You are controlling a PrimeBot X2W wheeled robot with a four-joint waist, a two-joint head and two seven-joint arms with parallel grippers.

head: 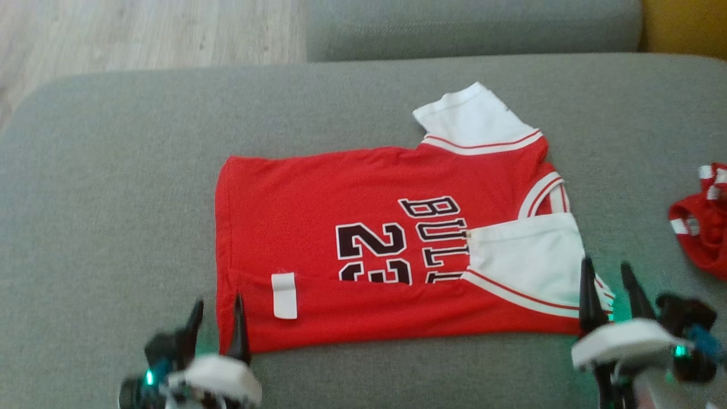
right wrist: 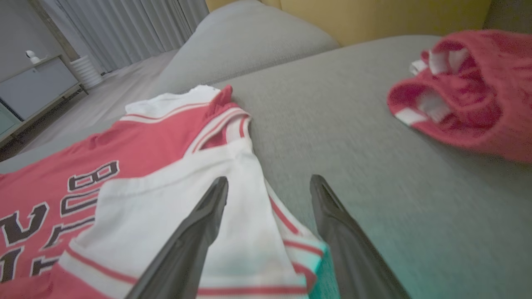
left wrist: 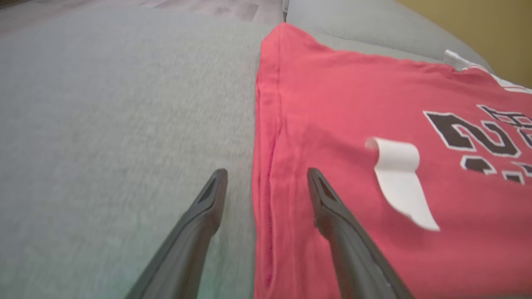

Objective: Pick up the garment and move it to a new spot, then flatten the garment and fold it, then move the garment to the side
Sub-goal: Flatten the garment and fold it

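Head view: a grey cushion (head: 113,199) carries everything, with pale wood floor (head: 142,34) at 11 o'clock, a back cushion (head: 471,25) at 12 and a yellow wall (head: 687,25) at 1. The red jersey (head: 363,227) lies flat at the centre, hem toward 9, collar toward 3. Its near edge is folded up over the number, so a white sleeve (head: 528,255) lies at 4 and a white tag (head: 284,295) shows at 7. A crumpled red garment (head: 704,227) sits apart at 3.

The left end effector (head: 217,302), at 7, is spread wide and holds nothing; in the left wrist view its fingers (left wrist: 212,199) straddle the hem edge. The right end effector (head: 605,264), at 4, is equally wide and holds nothing, with one finger over the sleeve and one over the cushion.

In the right wrist view, grey curtains (right wrist: 137,25) hang at 11 and a low cabinet (right wrist: 37,83) stands at 10.
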